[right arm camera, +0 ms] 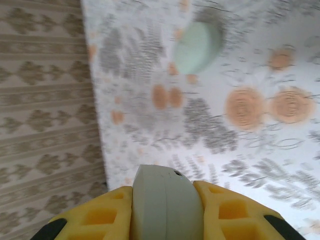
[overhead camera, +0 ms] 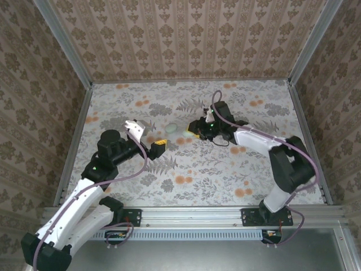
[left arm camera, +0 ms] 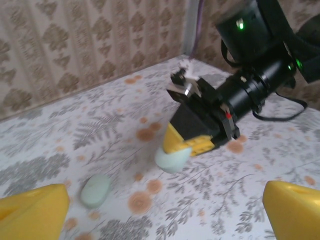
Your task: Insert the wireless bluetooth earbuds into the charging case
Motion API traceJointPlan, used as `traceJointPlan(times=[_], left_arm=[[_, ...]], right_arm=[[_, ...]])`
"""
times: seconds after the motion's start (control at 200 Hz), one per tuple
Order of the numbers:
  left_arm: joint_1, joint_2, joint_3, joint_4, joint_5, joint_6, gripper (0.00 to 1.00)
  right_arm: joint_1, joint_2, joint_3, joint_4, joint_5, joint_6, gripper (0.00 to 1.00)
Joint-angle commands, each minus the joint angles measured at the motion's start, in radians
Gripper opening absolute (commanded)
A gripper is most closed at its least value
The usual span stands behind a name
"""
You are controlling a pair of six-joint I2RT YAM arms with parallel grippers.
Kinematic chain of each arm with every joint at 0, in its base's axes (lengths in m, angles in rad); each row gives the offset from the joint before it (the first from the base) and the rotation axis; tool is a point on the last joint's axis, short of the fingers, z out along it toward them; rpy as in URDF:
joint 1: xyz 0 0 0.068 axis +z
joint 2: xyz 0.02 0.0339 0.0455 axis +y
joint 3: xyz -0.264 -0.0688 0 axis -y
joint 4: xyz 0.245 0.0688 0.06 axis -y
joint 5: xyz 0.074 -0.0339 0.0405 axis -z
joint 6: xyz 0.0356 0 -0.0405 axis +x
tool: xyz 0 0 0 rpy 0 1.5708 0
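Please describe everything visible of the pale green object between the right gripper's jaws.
The pale green object is rounded and smooth, plastic-looking, with a fine seam down its middle and a tiny dark dot beside it. It looks closed. The right gripper pinches it edge-on between yellow jaws, one on each side, over the floral table.

charging case (right arm camera: 162, 205) cut off below, tabletop (right arm camera: 150, 145) blurred
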Motion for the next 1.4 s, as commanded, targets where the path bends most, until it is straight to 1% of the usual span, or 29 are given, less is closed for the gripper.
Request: traceJointPlan(times=[0.0,0.125,0.155,0.225,0.35,0.385,0.485,0.56,0.6,0.69,0.7,0.71,0.725,0.835,0.905,1.03,1.11,1.165,1.28,1.395], left_arm=[[0.021,-0.013,-0.013,-0.088,-0.114,-0.023,1.00],[0.043,-0.010,-0.028,-0.129,-0.173,-0.073,1.00],[0.074,-0.009,-0.034,-0.134,-0.176,-0.087,1.00],[0.096,-0.003,-0.047,-0.132,-0.159,-0.111,1.00],[0.107,-0.003,-0.077,-0.107,-0.159,-0.146,1.00],[0.111,-0.004,-0.082,-0.101,-0.167,-0.155,1.00],[0.120,-0.006,-0.093,-0.095,-0.189,-0.166,1.00],[0.133,-0.004,-0.094,-0.104,-0.209,-0.164,1.00],[0.143,-0.003,-0.096,-0.109,-0.225,-0.161,1.00],[0.177,0.007,-0.096,-0.120,-0.276,-0.150,1.00],[0.181,0.009,-0.095,-0.121,-0.285,-0.149,1.00],[0.185,0.010,-0.094,-0.123,-0.292,-0.148,1.00],[0.191,0.014,-0.093,-0.124,-0.305,-0.146,1.00],[0.231,0.047,-0.080,-0.119,-0.420,-0.121,1.00],[0.248,0.078,-0.087,-0.080,-0.496,-0.081,1.00],[0.279,0.156,-0.131,0.043,-0.597,-0.007,1.00],[0.298,0.213,-0.162,0.120,-0.648,0.027,1.00],[0.308,0.251,-0.183,0.176,-0.679,0.034,1.00],[0.352,0.312,-0.252,0.351,-0.684,0.032,1.00],[0.431,0.338,-0.330,0.533,-0.633,0.011,1.00]], right_arm=[[0.013,0.092,0.019,0.002,-0.009,-0.099,0.14],[0.013,0.188,0.058,-0.018,-0.019,-0.146,0.17],[0.014,0.207,0.064,-0.030,-0.021,-0.161,0.19],[0.017,0.245,0.094,-0.081,-0.030,-0.203,0.22],[0.020,0.278,0.108,-0.157,-0.012,-0.259,0.26],[0.020,0.280,0.108,-0.175,-0.005,-0.273,0.29],[0.018,0.269,0.110,-0.229,0.022,-0.301,0.43],[0.016,0.222,0.103,-0.263,0.049,-0.322,0.52],[0.015,0.189,0.101,-0.287,0.075,-0.340,0.59],[0.002,0.101,0.104,-0.358,0.148,-0.395,0.83],[0.001,0.091,0.104,-0.366,0.157,-0.403,0.88],[-0.002,0.080,0.103,-0.373,0.168,-0.408,0.96],[-0.007,0.064,0.104,-0.384,0.183,-0.419,0.99],[-0.045,-0.072,0.097,-0.453,0.323,-0.508,1.00],[-0.081,-0.162,0.079,-0.470,0.427,-0.555,1.00],[-0.184,-0.325,-0.009,-0.406,0.613,-0.629,1.00],[-0.262,-0.408,-0.106,-0.298,0.702,-0.705,1.00],[-0.308,-0.444,-0.191,-0.189,0.746,-0.750,1.00],[-0.370,-0.477,-0.380,0.093,0.746,-0.859,1.00],[-0.406,-0.468,-0.516,0.340,0.733,-0.870,1.00]])
